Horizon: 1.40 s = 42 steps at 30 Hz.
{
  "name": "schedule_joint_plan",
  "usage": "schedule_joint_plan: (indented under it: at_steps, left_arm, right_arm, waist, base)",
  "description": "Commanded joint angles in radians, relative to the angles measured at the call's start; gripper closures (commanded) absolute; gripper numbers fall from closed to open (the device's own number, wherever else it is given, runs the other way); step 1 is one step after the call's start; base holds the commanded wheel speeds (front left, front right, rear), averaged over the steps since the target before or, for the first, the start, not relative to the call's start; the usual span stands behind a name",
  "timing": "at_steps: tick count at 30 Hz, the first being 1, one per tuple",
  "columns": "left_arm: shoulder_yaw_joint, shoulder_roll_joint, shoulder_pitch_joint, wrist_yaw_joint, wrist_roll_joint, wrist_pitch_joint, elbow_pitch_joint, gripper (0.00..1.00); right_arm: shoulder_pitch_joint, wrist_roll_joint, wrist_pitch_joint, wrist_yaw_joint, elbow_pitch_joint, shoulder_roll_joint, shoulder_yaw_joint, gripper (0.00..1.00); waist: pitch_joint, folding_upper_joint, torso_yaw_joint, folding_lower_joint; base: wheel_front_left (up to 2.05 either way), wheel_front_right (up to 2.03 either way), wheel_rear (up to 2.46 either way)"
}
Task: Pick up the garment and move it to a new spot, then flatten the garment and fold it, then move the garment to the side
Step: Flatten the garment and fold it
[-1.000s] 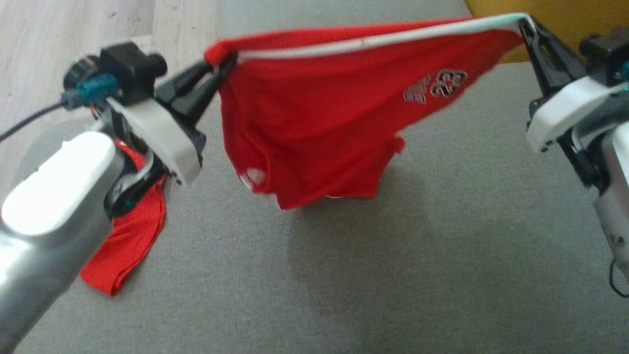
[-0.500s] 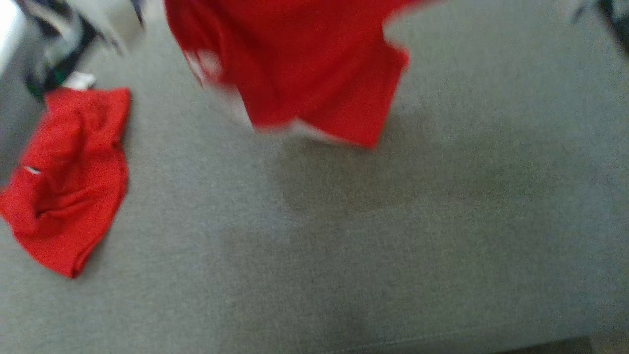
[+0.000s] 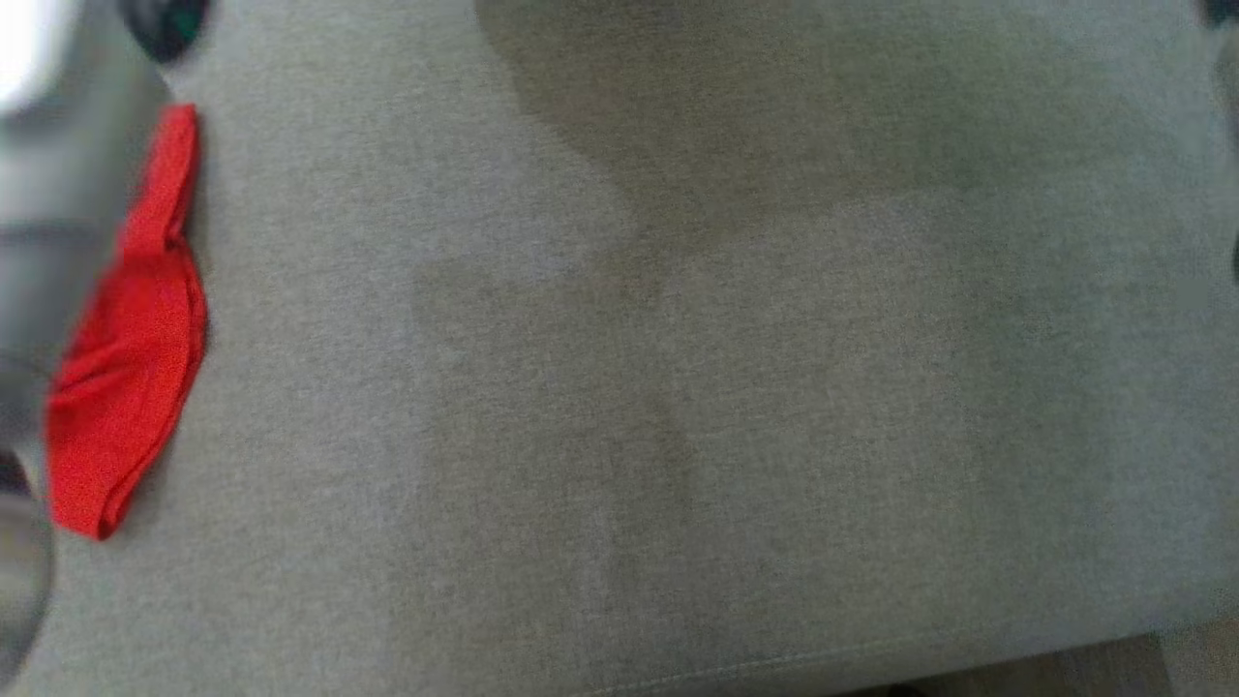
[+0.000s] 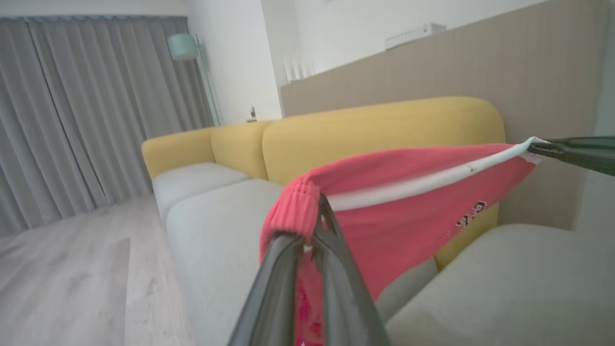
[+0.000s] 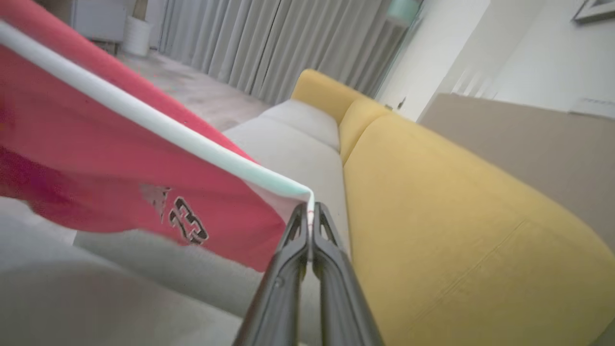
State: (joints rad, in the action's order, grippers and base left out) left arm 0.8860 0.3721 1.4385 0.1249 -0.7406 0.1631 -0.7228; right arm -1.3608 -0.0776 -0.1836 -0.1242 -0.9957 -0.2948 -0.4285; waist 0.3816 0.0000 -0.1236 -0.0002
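Observation:
The garment (image 4: 408, 211) is a red jersey with a white-trimmed edge and a number print, stretched in the air above the grey sofa seat (image 4: 504, 278). In the left wrist view my left gripper (image 4: 314, 202) is shut on a bunched red corner, and my right gripper (image 4: 533, 146) pinches the far end of the white edge. Seen from the right wrist, the garment (image 5: 96, 158) hangs to the left, and my right gripper (image 5: 310, 204) is shut on the tip of its white trim. My pale left forearm (image 3: 48, 194) blurs across the head view's left edge.
A second red cloth (image 3: 135, 348) lies crumpled on the grey seat (image 3: 678, 387) at the left. A yellow backrest (image 5: 456, 216) runs behind the seat. Wooden floor (image 4: 62, 269) and grey curtains (image 4: 72, 120) lie beyond the sofa's end.
The head camera has tilted downward, so the stretched garment and both grippers have slid out of the top of its picture. The second red cloth stays on the seat.

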Motion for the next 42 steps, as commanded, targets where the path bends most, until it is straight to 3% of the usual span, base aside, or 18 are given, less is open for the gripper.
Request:
schedule_joint_plan:
  at_steps: [1, 6, 10, 18, 23, 28, 33, 37, 42]
  left_arm:
    - [0.011, 0.026, -0.013, 0.005, -0.025, 0.004, 0.026, 1.00]
    - [0.183, 0.061, -0.184, 0.005, -0.129, -0.005, 0.135, 1.00]
    - [0.292, 0.106, -0.310, 0.006, -0.197, 0.010, 0.221, 1.00]
    - [0.366, 0.113, -0.487, 0.005, -0.228, 0.039, 0.329, 1.00]
    - [0.379, 0.092, -0.573, -0.027, -0.200, 0.040, 0.379, 1.00]
    - [0.386, 0.069, -0.662, -0.054, -0.196, 0.021, 0.439, 1.00]
    - [0.388, 0.052, -0.709, -0.081, -0.198, 0.012, 0.491, 1.00]
    - [0.381, 0.051, -0.723, -0.108, -0.199, 0.013, 0.512, 1.00]
    - [0.339, 0.052, -0.697, -0.135, -0.213, 0.025, 0.498, 1.00]
  right_arm:
    - [0.038, -0.004, -0.009, -0.007, -0.007, 0.006, -0.022, 1.00]
    - [0.153, -0.085, 0.006, -0.007, -0.089, -0.017, -0.157, 1.00]
    - [0.247, -0.195, 0.069, -0.007, -0.085, -0.060, -0.306, 1.00]
    - [0.376, -0.518, 0.334, -0.007, 0.097, -0.247, -0.517, 1.00]
    - [0.448, -0.623, 0.442, -0.007, 0.241, -0.372, -0.580, 1.00]
    - [0.530, -0.680, 0.543, -0.007, 0.352, -0.483, -0.593, 1.00]
    - [0.593, -0.699, 0.610, -0.007, 0.440, -0.547, -0.563, 1.00]
    - [0.622, -0.675, 0.605, -0.007, 0.508, -0.562, -0.487, 1.00]
    - [0.620, -0.590, 0.571, -0.007, 0.543, -0.530, -0.378, 1.00]
  waist:
    - [-0.010, 0.0000, 0.009, 0.0002]
    - [-0.036, 0.0000, 0.022, 0.0002]
    - [-0.078, 0.0000, 0.025, 0.0002]
    - [-0.166, 0.0000, 0.018, 0.0002]
    - [-0.219, 0.0000, 0.002, 0.0002]
    - [-0.256, 0.0000, -0.012, 0.0002]
    - [-0.262, 0.0000, -0.013, 0.0002]
    - [-0.247, 0.0000, -0.003, 0.0002]
    - [-0.212, 0.0000, 0.028, 0.0002]
  base:
    - [0.00, 0.00, 0.00]
    - [0.00, 0.00, 0.00]
    - [0.00, 0.00, 0.00]
    - [0.00, 0.00, 0.00]
    - [0.00, 0.00, 0.00]
    - [0.00, 0.00, 0.00]
    - [0.00, 0.00, 0.00]
    - [0.00, 0.00, 0.00]
    - [0.00, 0.00, 0.00]
